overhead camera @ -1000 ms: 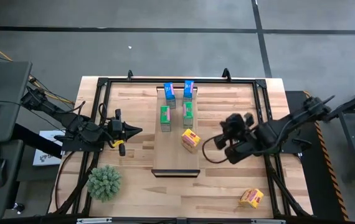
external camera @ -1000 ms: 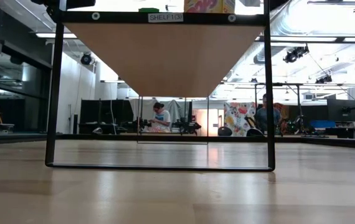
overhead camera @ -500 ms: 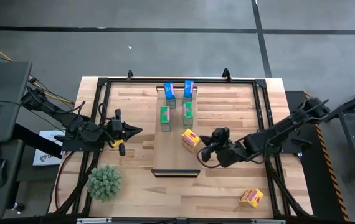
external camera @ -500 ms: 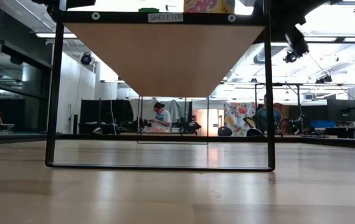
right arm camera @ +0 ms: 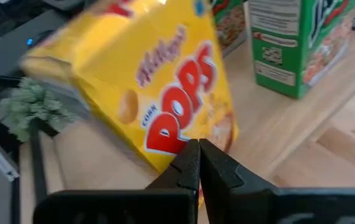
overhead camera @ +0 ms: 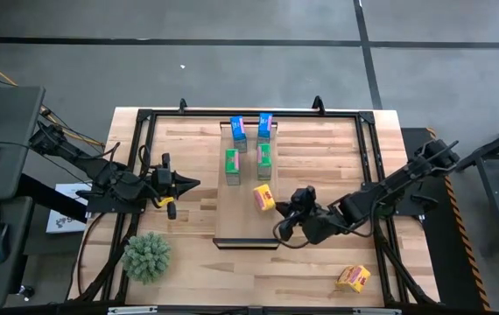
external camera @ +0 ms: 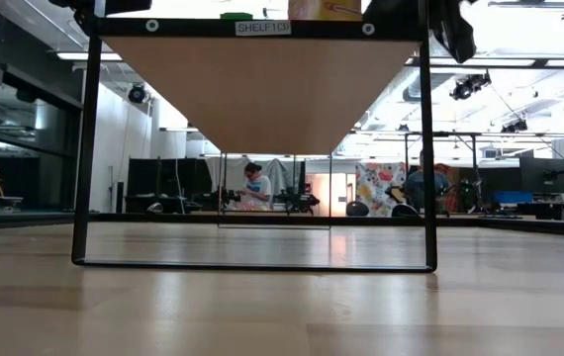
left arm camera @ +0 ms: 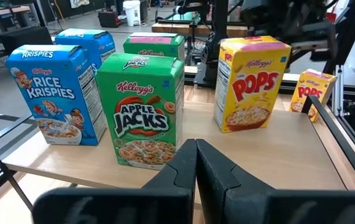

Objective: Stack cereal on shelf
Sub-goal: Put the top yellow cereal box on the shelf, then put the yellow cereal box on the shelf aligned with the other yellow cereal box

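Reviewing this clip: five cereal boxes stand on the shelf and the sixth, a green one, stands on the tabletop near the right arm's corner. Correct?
Not quite. The box off the shelf is the yellow-orange cereal box, not a green one; the high view shows it on the tabletop. Both green boxes stand on the shelf with the two blue boxes and the other yellow-orange box.

Five upright cereal boxes (overhead camera: 247, 157) on pale wooden shelf (overhead camera: 247, 223), two blue at far end, two green next, one yellow nearest the dark edge; sixth yellow box (overhead camera: 353, 278) standing on tabletop, well apart.
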### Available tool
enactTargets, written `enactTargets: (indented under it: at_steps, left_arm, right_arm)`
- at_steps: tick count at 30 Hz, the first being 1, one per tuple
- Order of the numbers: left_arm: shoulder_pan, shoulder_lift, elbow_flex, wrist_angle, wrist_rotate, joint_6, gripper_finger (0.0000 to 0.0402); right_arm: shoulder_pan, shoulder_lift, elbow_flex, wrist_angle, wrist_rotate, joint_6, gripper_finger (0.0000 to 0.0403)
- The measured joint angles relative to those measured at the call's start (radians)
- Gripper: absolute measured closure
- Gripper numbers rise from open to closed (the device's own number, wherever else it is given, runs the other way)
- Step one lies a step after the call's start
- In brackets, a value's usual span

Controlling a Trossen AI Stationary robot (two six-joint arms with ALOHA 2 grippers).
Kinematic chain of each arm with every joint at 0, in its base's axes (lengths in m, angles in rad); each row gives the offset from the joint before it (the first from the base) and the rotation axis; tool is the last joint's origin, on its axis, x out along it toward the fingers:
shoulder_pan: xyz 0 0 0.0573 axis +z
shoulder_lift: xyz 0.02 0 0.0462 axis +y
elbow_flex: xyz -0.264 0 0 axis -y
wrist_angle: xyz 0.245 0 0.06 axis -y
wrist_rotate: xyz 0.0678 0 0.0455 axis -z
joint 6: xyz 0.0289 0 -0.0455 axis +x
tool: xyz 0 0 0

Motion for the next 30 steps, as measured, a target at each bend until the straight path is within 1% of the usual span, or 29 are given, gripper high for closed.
enactTargets:
  at_steps: [7, 15, 17, 20, 23, 25, 27, 30]
  left_arm:
    - [0.0, 0.0, 0.0, 0.0, 0.0, 0.0, 0.0402]
    - [0.0, 0.0, 0.0, -0.001, 0.001, -0.009, 0.0401]
    - [0.0, 0.0, 0.0, -0.006, 0.01, -0.009, 0.0402]
    - [0.0, 0.0, 0.0, -0.012, 0.025, -0.009, 0.0402]
    - [0.0, 0.0, 0.0, -0.018, 0.026, -0.009, 0.0402]
    - [0.0, 0.0, 0.0, -0.021, 0.026, -0.01, 0.0401]
    - [0.0, 0.0, 0.0, -0.02, 0.026, -0.012, 0.0401]
    - [0.0, 0.0, 0.0, -0.023, 0.026, -0.019, 0.0402]
  right_arm:
    - [0.023, 0.0, 0.008, -0.032, -0.018, 0.049, 0.0403]
    - [0.024, 0.0, 0.008, -0.06, -0.108, 0.098, 0.0403]
    - [0.024, 0.0, 0.008, -0.06, -0.187, 0.103, 0.0403]
    - [0.024, 0.0, 0.033, -0.086, -0.38, 0.106, 0.0403]
    - [0.023, -0.006, 0.098, -0.162, -0.568, 0.129, 0.0403]
    - [0.031, -0.005, 0.159, -0.235, -0.656, 0.172, 0.0403]
    - [0.051, -0.006, 0.22, -0.334, -0.717, 0.257, 0.0403]
    - [0.103, -0.006, 0.283, -0.509, -0.782, 0.492, 0.0403]
